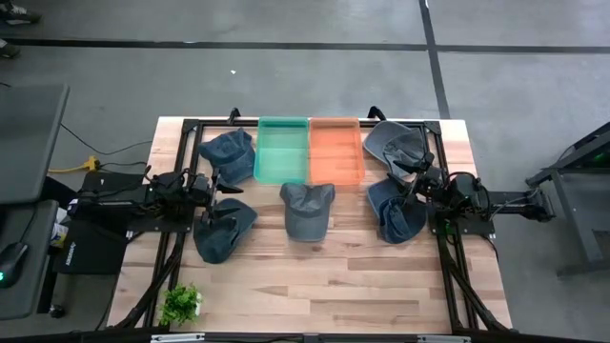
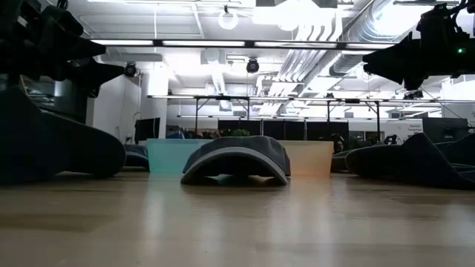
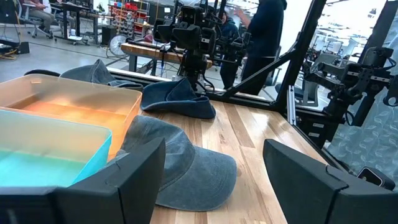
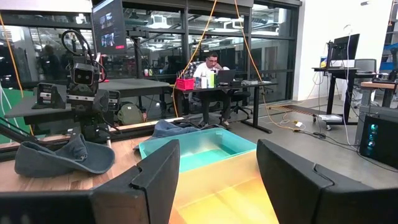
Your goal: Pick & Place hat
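bench (image 1: 324,276), pale wood, five denim hats and two bins upon it. left end effector (image 1: 215,187): raised at the left side between two hats, fingers spread wide, nothing held. left rear hat (image 1: 229,150) beside the green bin (image 1: 283,151); left front hat (image 1: 223,232) near the arm. centre hat (image 1: 307,210) just in front of both bins. orange bin (image 1: 335,151) touching the green one. right rear hat (image 1: 393,143) and right front hat (image 1: 395,211) flank the right end effector (image 1: 412,187), part open, empty. small plant (image 1: 180,303) at the front left corner.
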### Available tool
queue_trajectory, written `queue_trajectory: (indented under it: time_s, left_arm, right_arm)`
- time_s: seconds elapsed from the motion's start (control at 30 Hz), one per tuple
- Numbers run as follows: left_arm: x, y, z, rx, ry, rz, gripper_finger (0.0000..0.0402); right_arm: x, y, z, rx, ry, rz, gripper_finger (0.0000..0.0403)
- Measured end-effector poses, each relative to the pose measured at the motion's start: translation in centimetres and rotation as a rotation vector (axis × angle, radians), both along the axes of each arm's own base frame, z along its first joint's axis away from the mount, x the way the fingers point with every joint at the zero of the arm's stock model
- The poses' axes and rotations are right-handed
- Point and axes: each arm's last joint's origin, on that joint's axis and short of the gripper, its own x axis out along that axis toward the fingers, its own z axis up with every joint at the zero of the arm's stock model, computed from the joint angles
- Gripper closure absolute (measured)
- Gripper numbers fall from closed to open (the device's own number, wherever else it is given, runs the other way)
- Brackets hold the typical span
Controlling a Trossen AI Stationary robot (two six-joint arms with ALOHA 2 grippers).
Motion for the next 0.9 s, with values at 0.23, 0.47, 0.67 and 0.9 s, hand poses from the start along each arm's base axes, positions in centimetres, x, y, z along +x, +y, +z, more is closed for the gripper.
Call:
queue_trajectory:
  time_s: [0.23, 0.47, 0.67, 0.9]
  left_arm:
    - [0.0, 0.0, 0.0, 0.0, 0.0, 0.001, 0.0133]
    - [0.0, 0.0, 0.0, 0.0, 0.0, 0.0, 0.0133]
    - [0.0, 0.0, -0.01, 0.0, 0.0, 0.0, 0.0133]
    - [0.0, 0.0, 0.0, 0.0, 0.0, 0.0, 0.0133]
  right_arm:
    - [0.0, 0.0, 0.0, 0.0, 0.0, 0.0, 0.0194]
    - [0.0, 0.0, 0.0, 0.0, 0.0, 0.0, 0.0194]
    - [-0.01, -0.03, 0.0, -0.156, 0.083, -0.035, 0.0194]
    - [0.0, 0.0, 0.0, -0.152, 0.078, -0.021, 0.0194]
